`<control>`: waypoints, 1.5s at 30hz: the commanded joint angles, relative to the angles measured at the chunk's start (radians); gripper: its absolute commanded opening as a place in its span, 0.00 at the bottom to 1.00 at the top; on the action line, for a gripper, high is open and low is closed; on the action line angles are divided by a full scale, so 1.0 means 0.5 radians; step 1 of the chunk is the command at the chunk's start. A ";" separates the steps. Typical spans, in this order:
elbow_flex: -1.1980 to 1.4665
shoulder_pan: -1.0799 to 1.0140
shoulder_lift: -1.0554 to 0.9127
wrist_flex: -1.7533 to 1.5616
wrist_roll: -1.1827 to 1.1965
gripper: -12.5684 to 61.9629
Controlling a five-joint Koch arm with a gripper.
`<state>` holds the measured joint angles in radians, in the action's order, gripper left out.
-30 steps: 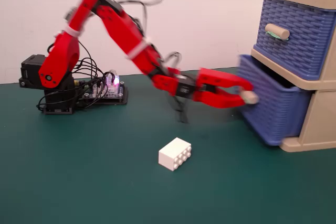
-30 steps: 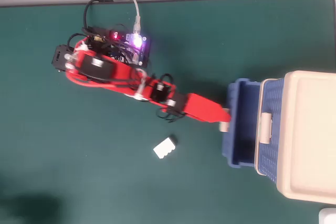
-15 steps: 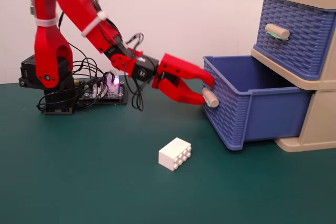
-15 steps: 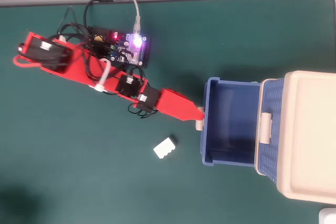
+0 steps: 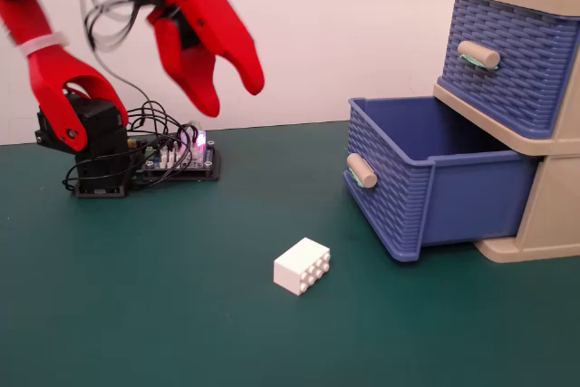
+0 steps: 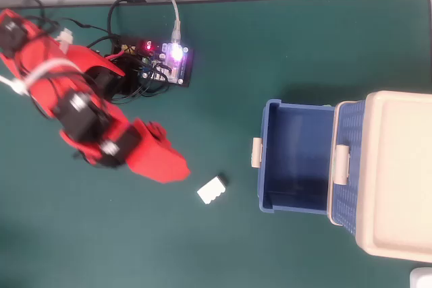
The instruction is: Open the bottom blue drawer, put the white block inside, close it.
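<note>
The bottom blue drawer (image 5: 426,201) (image 6: 297,160) stands pulled far out of its beige frame, empty inside, its beige handle (image 5: 361,170) (image 6: 256,152) free. On the green mat in front of it lies the white block (image 5: 302,266) (image 6: 212,189), studs facing sideways. My red gripper (image 5: 231,97) (image 6: 172,153) hangs high above the mat, open and holding nothing. In the fixed view it is well to the left of the drawer and up and left of the block. In the overhead view it is just left of the block.
The upper blue drawer (image 5: 507,52) is shut in the beige frame (image 6: 398,173) at the right. A lit controller board (image 5: 181,156) (image 6: 169,62) with loose cables sits beside the arm's base (image 5: 86,147). The mat's far edge meets a white wall.
The gripper pulled the bottom drawer out by its handle, let go, then swung up and back to the left. The block has not moved.
</note>
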<state>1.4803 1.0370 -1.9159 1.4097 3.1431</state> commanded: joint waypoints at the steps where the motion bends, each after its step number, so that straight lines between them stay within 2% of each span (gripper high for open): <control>1: -0.141 -0.015 0.218 0.104 0.052 0.63; 4: -0.337 -0.120 0.543 0.120 0.058 0.63; 12: -0.377 -0.184 0.954 -0.031 0.061 0.63; 21: -0.387 -0.187 1.249 -0.531 0.055 0.63; 36: -0.387 -0.181 1.589 -0.531 0.058 0.62; 38: -0.383 -0.184 1.638 -0.525 0.058 0.56; 40: -0.390 -0.184 1.638 -0.515 0.040 0.45; 45: -0.433 -0.166 1.623 -0.242 0.018 0.06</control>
<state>1.2640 0.9419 -1.0937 1.2548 3.1431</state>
